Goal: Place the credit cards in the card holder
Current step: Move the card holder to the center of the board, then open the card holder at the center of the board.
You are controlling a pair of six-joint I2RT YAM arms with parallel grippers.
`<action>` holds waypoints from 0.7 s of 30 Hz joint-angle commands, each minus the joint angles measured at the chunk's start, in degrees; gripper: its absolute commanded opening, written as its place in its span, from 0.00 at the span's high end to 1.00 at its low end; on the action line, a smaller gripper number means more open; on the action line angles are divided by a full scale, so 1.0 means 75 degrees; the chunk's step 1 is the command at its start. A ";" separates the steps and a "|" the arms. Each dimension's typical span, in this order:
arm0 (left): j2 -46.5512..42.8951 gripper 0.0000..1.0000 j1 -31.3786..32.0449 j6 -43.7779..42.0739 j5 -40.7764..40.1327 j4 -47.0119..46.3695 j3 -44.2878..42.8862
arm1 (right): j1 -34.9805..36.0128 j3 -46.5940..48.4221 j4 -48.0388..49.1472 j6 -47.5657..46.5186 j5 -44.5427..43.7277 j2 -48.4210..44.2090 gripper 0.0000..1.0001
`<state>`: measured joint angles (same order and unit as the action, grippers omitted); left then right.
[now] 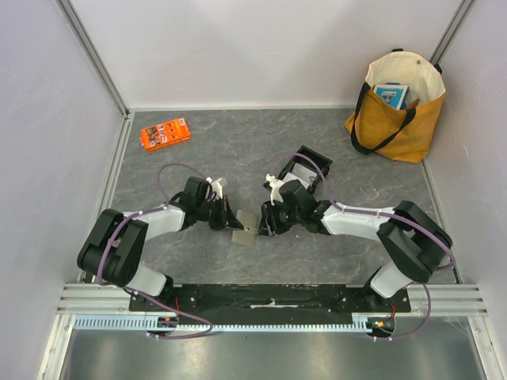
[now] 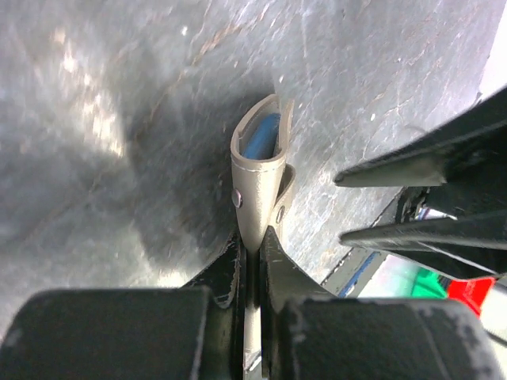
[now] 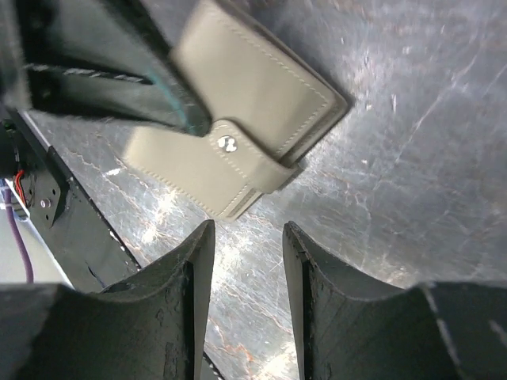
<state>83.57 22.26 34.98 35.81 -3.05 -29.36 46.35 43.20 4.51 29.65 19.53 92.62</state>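
Note:
The taupe-grey card holder (image 1: pixel 246 236) lies between the two grippers in the top view. My left gripper (image 1: pixel 230 219) is shut on its lower edge (image 2: pixel 253 237) and holds it on edge just above the table. In the left wrist view the holder (image 2: pixel 255 170) gapes slightly, and a light blue credit card (image 2: pixel 265 136) shows inside it. My right gripper (image 1: pixel 264 222) is open and empty (image 3: pixel 247 231), just short of the holder's snap strap (image 3: pixel 226 144). The holder's outer face (image 3: pixel 257 83) fills the upper part of the right wrist view. No loose cards show.
A black open tray (image 1: pixel 310 161) sits behind the right gripper. An orange packet (image 1: pixel 165 133) lies at the back left. A yellow tote bag (image 1: pixel 396 119) stands at the back right. The right gripper's fingers (image 2: pixel 412 168) show at the right of the left wrist view.

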 commanded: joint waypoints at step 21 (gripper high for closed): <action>0.1830 0.98 0.0020 -0.2918 0.1319 0.1789 -0.1944 | -0.0930 0.1424 -0.0156 -0.2758 0.3091 0.1479 0.56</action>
<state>96.71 22.26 16.51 45.69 9.13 -42.81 39.11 52.27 3.38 10.98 36.25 102.24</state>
